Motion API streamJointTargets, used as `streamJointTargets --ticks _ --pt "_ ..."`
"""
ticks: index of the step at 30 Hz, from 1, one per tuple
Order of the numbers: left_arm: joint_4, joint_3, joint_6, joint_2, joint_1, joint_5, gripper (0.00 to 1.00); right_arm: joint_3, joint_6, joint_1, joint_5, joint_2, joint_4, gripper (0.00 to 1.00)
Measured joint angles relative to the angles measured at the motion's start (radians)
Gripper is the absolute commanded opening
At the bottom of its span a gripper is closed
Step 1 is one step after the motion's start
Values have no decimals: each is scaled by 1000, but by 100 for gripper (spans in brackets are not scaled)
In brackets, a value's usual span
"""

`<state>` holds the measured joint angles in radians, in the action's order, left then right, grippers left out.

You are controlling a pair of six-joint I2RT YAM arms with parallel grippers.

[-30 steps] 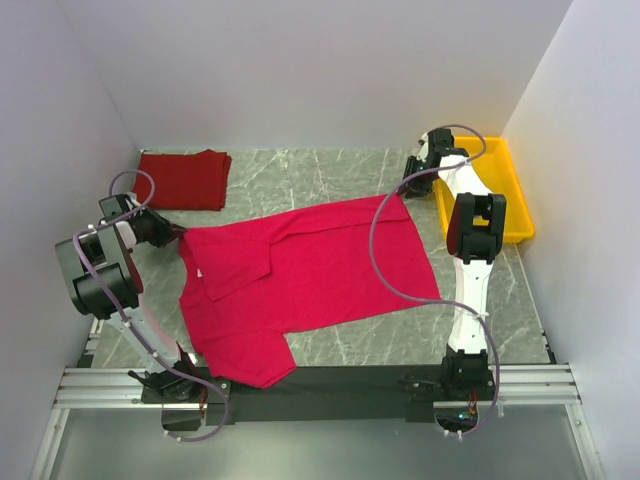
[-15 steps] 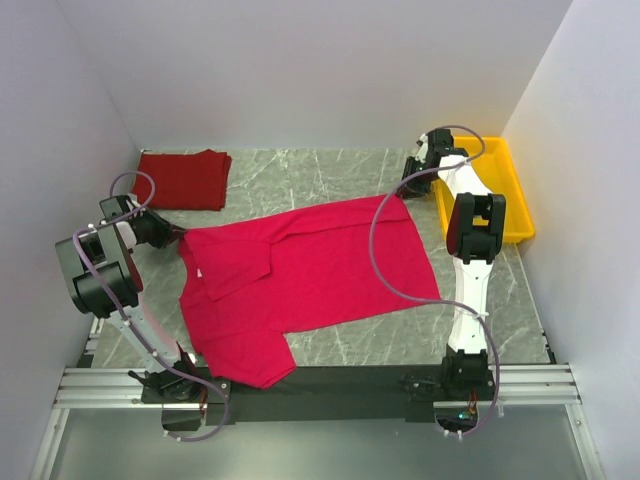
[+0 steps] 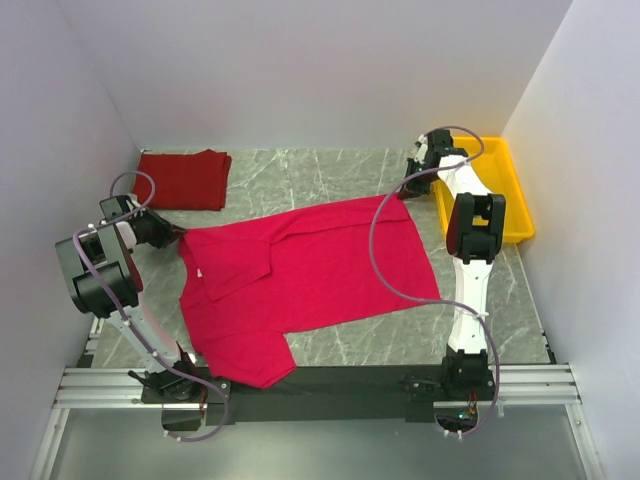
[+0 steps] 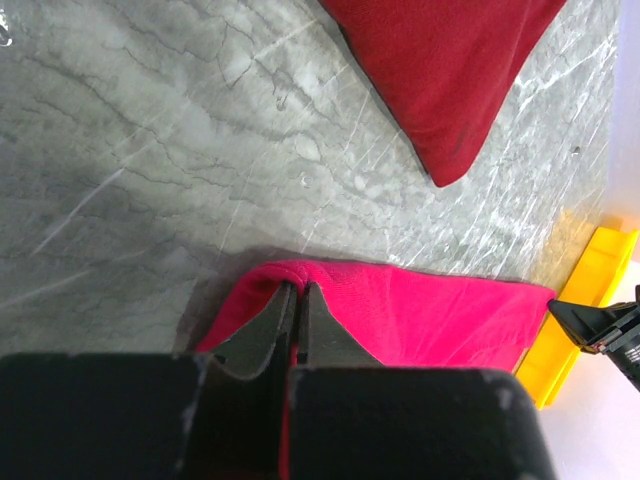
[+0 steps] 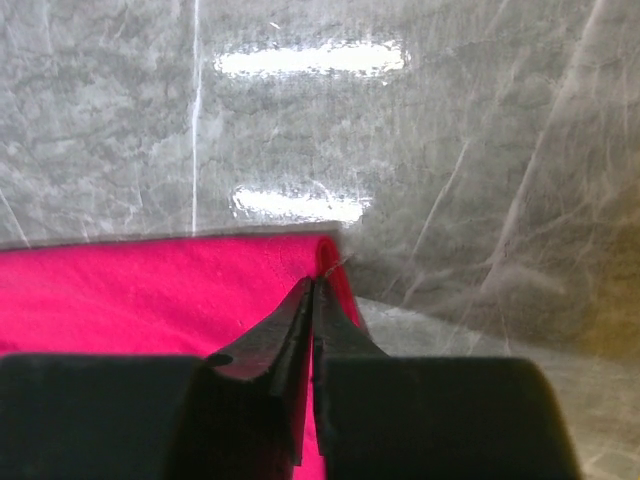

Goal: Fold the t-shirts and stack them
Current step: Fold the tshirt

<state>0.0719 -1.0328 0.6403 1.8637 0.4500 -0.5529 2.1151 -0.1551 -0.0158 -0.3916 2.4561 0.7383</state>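
Top view: crimson shirt (image 3: pixel 300 275) lies spread flat mid-tabletop (image 3: pixel 330 172), its length running left to right, one sleeve reaching the near edge by the arm bases. Left fingers (image 3: pixel 178 236) sit at its left corner, right fingers (image 3: pixel 405 190) at its far right corner. Dark shirt (image 3: pixel 183 178) lies folded in the far left corner, close to the left wall and only a narrow gap from the crimson shirt. Yellow tray (image 3: pixel 500 195) stands along the right wall, just beside the right fingers. Bare stone runs along the far edge between dark shirt and tray; a narrower bare strip lies right of the crimson shirt's hem.

Left wrist view: left fingers (image 4: pixel 265 325) pressed together on a raised fold of the crimson shirt (image 4: pixel 430 310), red cloth showing in the slit between them. Tabletop (image 4: pixel 150 150) is bare ahead. A corner of the dark shirt (image 4: pixel 450 60) points in from above and does not touch the crimson shirt. Tray (image 4: pixel 580 300) shows past the far hem.

Right wrist view: right fingers (image 5: pixel 340 345) closed on the corner of the crimson shirt (image 5: pixel 150 290), the cloth edge curled up at the tips. Open tabletop (image 5: pixel 400 130) beyond, with lamp glare on it.
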Motion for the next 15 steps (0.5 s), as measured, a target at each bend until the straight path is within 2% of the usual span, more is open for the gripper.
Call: streamJointTargets --ticks 15 --pt "45 -91 -5 57 0 9 1 93 23 1 32 13 8 0"
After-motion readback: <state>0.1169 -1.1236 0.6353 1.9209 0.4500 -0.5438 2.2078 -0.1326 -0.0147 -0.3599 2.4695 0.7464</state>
